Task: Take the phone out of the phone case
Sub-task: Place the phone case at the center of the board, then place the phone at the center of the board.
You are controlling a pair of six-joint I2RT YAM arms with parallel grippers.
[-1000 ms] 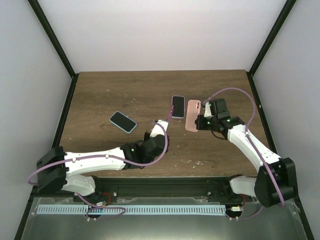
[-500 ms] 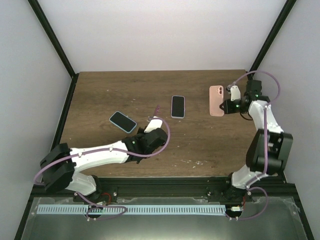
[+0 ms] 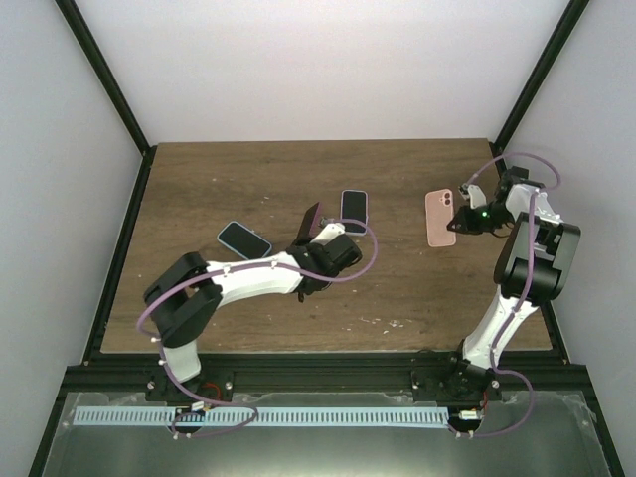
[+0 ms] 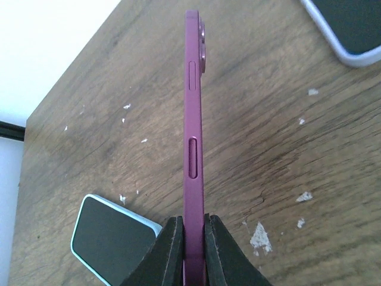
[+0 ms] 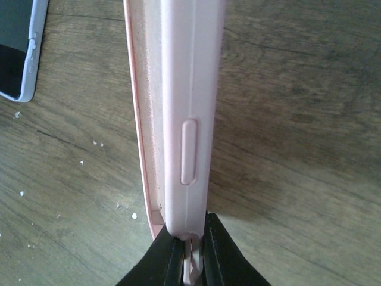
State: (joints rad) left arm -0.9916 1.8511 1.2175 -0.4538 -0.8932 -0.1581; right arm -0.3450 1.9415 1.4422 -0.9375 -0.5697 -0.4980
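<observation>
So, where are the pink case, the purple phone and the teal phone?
pink case (image 3: 440, 218): top view, middle of its face.
purple phone (image 4: 192, 149): left wrist view, its side edge.
teal phone (image 3: 244, 241): top view, its screen.

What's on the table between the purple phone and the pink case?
A pale-edged phone, screen dark, lies flat there, seen in the top view.

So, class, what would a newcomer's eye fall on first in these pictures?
Most striking is the pink case held above the right of the wooden table, the right claw shut on one long side. Near the middle, the left claw pinches a magenta phone edge-on. Two more lie flat: a teal-edged phone left, a pale-edged phone centre.
</observation>
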